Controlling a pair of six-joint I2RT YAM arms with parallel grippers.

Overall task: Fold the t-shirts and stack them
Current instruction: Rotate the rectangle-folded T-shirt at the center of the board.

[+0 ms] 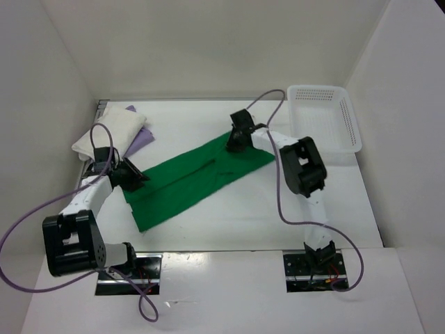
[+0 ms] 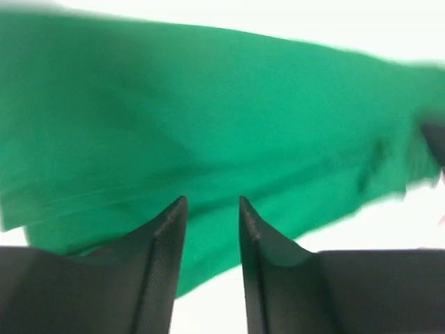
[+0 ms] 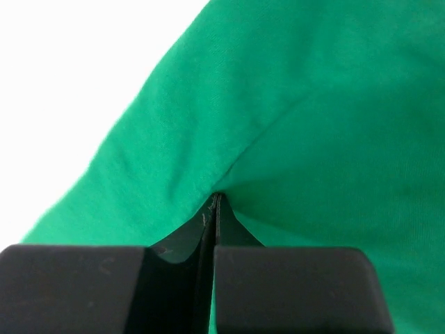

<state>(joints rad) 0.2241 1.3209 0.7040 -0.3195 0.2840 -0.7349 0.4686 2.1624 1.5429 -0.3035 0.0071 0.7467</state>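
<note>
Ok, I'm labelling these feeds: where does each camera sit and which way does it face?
Top external: above and behind, looking down at the table; left arm and right arm show.
Left wrist: on the left arm, facing the green t-shirt; left end effector, jaws apart.
Right wrist: on the right arm, facing that shirt; right end effector shut on it.
Shared: all three show the green t-shirt.
</note>
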